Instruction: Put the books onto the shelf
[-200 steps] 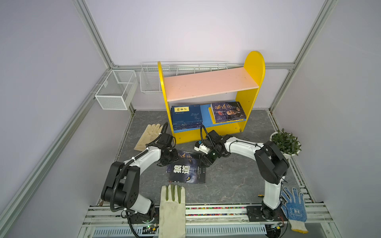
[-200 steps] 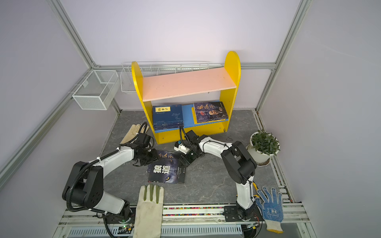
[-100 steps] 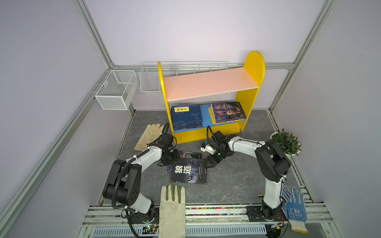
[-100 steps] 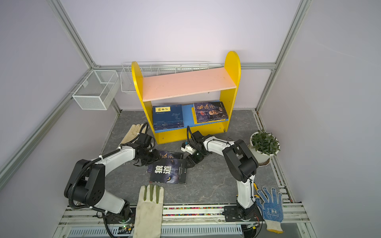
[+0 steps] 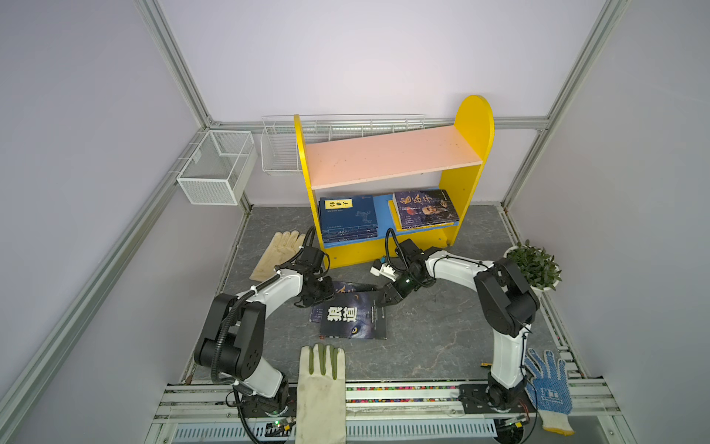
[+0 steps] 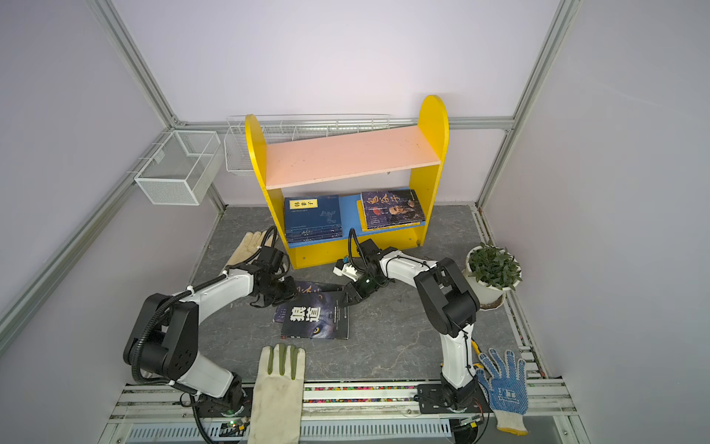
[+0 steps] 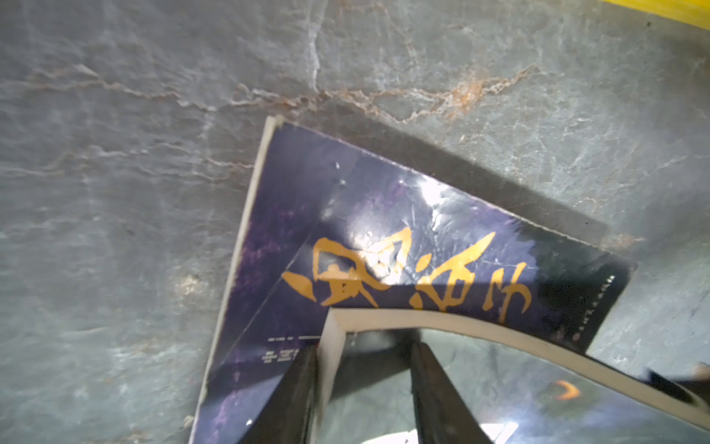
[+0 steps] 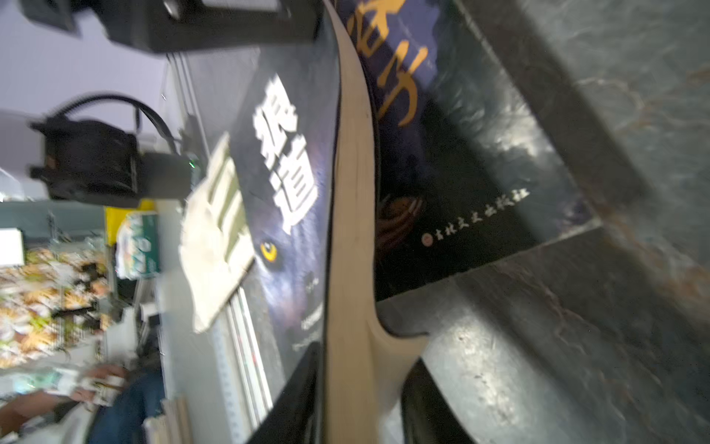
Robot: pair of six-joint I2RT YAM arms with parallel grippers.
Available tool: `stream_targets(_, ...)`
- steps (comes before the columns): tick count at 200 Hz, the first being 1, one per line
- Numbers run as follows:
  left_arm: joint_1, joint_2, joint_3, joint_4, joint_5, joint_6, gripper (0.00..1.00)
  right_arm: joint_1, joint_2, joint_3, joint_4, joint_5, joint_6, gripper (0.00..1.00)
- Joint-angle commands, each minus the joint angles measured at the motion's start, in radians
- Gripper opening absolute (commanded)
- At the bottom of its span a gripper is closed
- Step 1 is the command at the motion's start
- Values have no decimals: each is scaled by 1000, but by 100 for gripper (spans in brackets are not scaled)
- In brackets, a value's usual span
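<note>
Pale lilac walls (image 5: 345,50) meet at grey metal posts (image 5: 173,61). The floor (image 5: 442,326) is dark grey, stone-patterned, with rusty veins. A white mesh basket (image 5: 215,169) hangs on one side wall, a long wire basket (image 5: 280,153) on the back wall. Light is soft and even.

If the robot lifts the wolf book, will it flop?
Probably floppy: the wolf book curves along its page edge where the right tool pinches it. Its cover looks shiny, so it may slip. It looks thin, so it is likely light.

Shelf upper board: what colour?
The upper board is pink; shows best in a top view.
</note>
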Motion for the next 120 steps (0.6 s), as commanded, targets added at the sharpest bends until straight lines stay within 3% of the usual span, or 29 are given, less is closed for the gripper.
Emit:
stream_targets(1,-17,17,39,36,75,23,40,-12,-99,-4,172,-142,41,15)
stream_targets(24,-11,-12,51,64,94,12,46,-31,-134,-44,248,-135,98,7)
stream_targets(73,48,-190,-9,211,249,-34,74,-169,-269,-148,433,-262,262,7)
stream_targets(120,51,-281,-73,297,366,-39,93,-255,-411,-205,518,-375,361,7)
